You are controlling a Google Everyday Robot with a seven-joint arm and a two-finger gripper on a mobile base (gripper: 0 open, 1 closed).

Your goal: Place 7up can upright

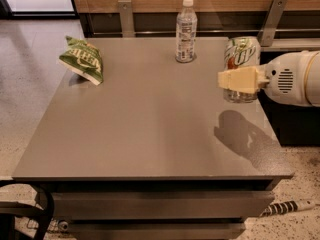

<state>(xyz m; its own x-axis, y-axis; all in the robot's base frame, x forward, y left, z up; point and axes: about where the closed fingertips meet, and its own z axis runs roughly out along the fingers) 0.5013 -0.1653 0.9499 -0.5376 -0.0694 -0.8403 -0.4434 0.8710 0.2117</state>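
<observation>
The 7up can (242, 50) is silver-white with a green and red logo. It is held upright near the right edge of the grey table (145, 129), its base well above the tabletop. My gripper (235, 74) reaches in from the right and is shut on the can's lower half. One cream finger (239, 79) crosses the front of the can; the other finger is hidden behind it. The white arm (295, 79) extends off the right edge of the view.
A clear plastic bottle with a white cap (186, 30) stands at the back middle of the table. A green snack bag (82, 59) lies at the back left. A wooden wall with metal brackets (272, 19) runs behind. The table's right edge is close to the can.
</observation>
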